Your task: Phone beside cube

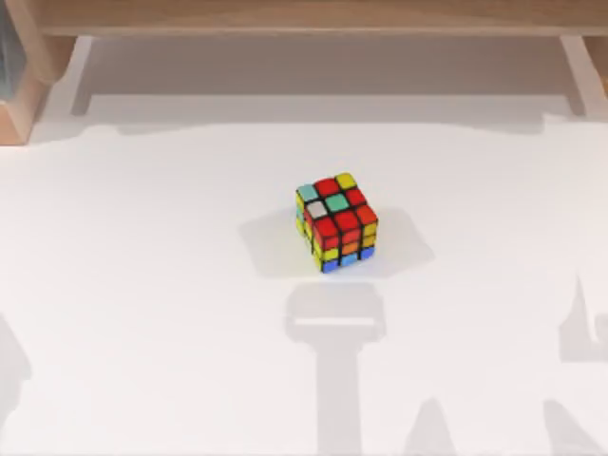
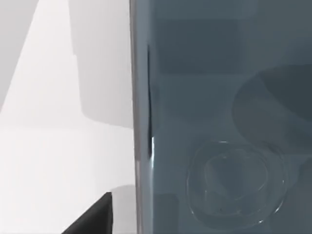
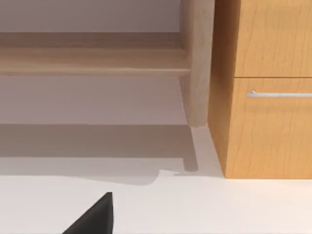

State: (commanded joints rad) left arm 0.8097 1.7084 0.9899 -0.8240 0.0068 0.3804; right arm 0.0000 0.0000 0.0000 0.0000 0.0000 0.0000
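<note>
The small, mostly red scrambled puzzle cube (image 1: 336,222) is sitting mid-counter (image 1: 142,313). The flat, glossy grey-blue phone (image 2: 219,122) is looming right against the left wrist camera, so the reach for it seems under way (whether either claw is open, I cannot tell). Next: grip it securely, then carry it beside the cube.

The small puzzle cube with black edges and mostly red stickers (image 1: 336,221) stands near the centre of the top view, one corner turned toward me. The flat, glossy grey-blue phone (image 2: 214,122), with a faint round mark, is close before my left wrist camera.
</note>
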